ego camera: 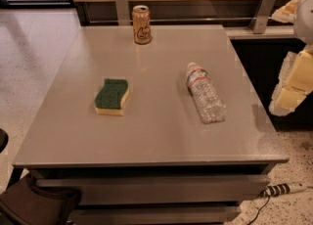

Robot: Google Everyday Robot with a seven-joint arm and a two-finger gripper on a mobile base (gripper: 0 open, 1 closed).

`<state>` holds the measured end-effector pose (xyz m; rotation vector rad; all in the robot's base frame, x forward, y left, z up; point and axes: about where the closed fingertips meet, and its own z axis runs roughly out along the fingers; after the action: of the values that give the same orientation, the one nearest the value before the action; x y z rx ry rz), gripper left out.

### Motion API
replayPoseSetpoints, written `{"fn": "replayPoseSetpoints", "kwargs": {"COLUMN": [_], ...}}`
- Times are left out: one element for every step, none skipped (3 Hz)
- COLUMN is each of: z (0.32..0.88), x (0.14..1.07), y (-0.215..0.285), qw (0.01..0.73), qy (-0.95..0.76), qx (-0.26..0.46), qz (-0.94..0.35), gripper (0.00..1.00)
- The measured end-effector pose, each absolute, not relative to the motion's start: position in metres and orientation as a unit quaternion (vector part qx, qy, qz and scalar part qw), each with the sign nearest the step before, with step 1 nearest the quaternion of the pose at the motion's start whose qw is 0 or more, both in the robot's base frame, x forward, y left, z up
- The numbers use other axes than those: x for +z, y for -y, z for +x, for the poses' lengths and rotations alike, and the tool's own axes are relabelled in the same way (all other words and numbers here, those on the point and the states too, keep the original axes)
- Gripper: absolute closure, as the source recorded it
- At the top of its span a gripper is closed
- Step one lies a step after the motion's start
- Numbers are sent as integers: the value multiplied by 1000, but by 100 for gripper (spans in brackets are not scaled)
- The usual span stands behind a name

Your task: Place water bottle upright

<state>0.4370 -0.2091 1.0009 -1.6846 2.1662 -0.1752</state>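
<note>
The water bottle point(204, 93) is clear ribbed plastic with a white-and-red label band near its shoulder. It lies on its side on the right half of the grey table point(156, 141), with its cap end pointing to the back and its base toward the front right. My gripper point(289, 88), with pale yellow pads, hangs at the right edge of the view. It is beyond the table's right edge, apart from the bottle and well above it, and holds nothing that I can see.
An orange-tan drink can point(142, 24) stands upright at the back of the table. A green-and-yellow sponge point(112, 97) lies left of centre. A metal rail with brackets point(264, 9) runs behind the table. A power strip point(286, 188) lies on the floor at lower right.
</note>
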Motion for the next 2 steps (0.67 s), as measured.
{"fn": "replayPoseSetpoints", "kwargs": {"z": [437, 449], "x": [1001, 1002], "y": [209, 210], "qw": [195, 195], "qy": [-773, -786], "qx": [-63, -58], "qz": [-601, -583], "gripper": [0, 0]}}
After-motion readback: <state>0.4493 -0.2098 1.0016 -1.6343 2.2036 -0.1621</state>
